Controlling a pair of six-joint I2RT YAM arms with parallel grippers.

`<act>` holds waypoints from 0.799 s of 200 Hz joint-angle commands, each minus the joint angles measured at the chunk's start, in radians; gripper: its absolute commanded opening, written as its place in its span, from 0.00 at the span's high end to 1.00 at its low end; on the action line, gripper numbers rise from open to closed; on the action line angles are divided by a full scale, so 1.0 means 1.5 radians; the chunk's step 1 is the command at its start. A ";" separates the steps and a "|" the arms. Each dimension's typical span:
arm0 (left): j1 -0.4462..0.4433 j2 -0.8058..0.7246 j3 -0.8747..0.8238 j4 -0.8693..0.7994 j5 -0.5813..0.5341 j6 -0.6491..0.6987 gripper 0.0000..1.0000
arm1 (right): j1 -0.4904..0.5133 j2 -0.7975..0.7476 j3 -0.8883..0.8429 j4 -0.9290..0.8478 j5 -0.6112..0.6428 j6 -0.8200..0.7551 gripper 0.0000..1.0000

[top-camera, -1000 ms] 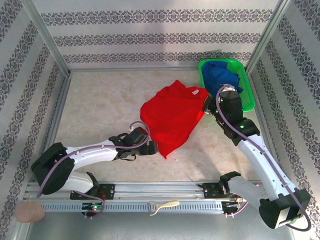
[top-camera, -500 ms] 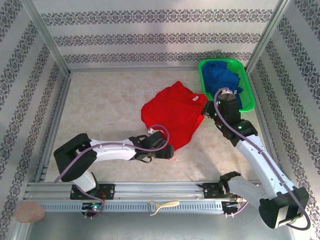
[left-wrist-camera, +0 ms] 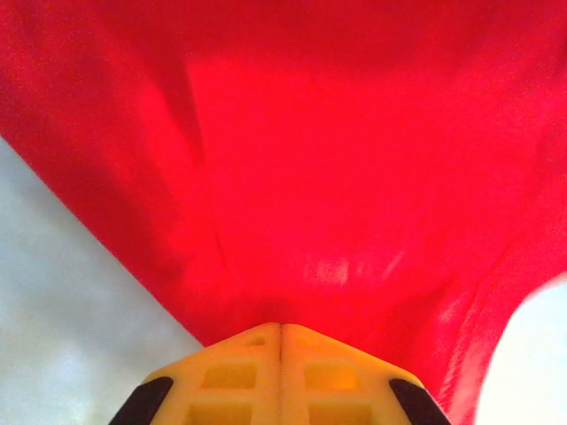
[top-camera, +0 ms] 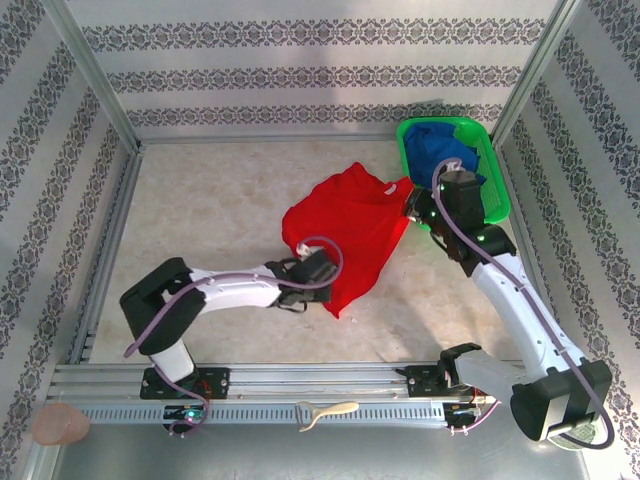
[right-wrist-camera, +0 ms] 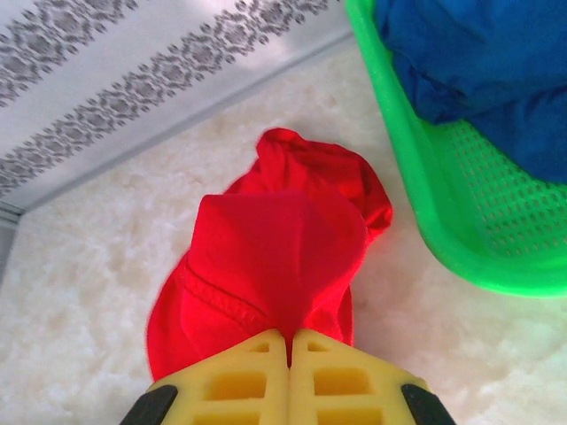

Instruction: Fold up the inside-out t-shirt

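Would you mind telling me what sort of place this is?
Probably a robot test cell for laundry folding: patterned panel walls, two arms bolted to a rail, a red t-shirt and green basket.

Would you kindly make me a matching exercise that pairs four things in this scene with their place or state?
Things:
1. red t-shirt
2. blue garment
3. left gripper
4. right gripper

Places or states:
A. in the green basket
B. shut on the shirt's edge next to the basket
C. on the table, between the two arms
D. shut on the shirt's near edge

Pairs: 1-C, 2-A, 3-D, 4-B
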 commanded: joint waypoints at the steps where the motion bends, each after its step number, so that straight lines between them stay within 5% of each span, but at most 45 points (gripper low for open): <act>1: 0.105 -0.143 0.040 0.002 0.010 0.075 1.00 | -0.012 0.021 0.095 0.020 -0.061 0.017 1.00; 23: 0.170 -0.233 0.084 -0.055 0.044 0.106 1.00 | -0.011 0.055 0.186 0.009 -0.084 0.018 1.00; 40: 0.159 -0.247 0.092 -0.086 0.089 0.097 0.57 | -0.008 0.076 0.223 0.003 -0.085 0.016 1.00; 64: 0.079 -0.232 0.028 -0.056 0.075 0.071 0.35 | -0.006 0.093 0.216 0.011 -0.083 0.013 1.00; 111: -0.106 -0.060 0.070 -0.054 -0.026 0.125 0.19 | -0.011 0.092 0.145 0.040 -0.063 -0.006 1.00; 160: -0.163 0.161 0.258 -0.099 -0.088 0.218 0.10 | -0.019 0.109 0.136 0.044 -0.060 -0.028 1.00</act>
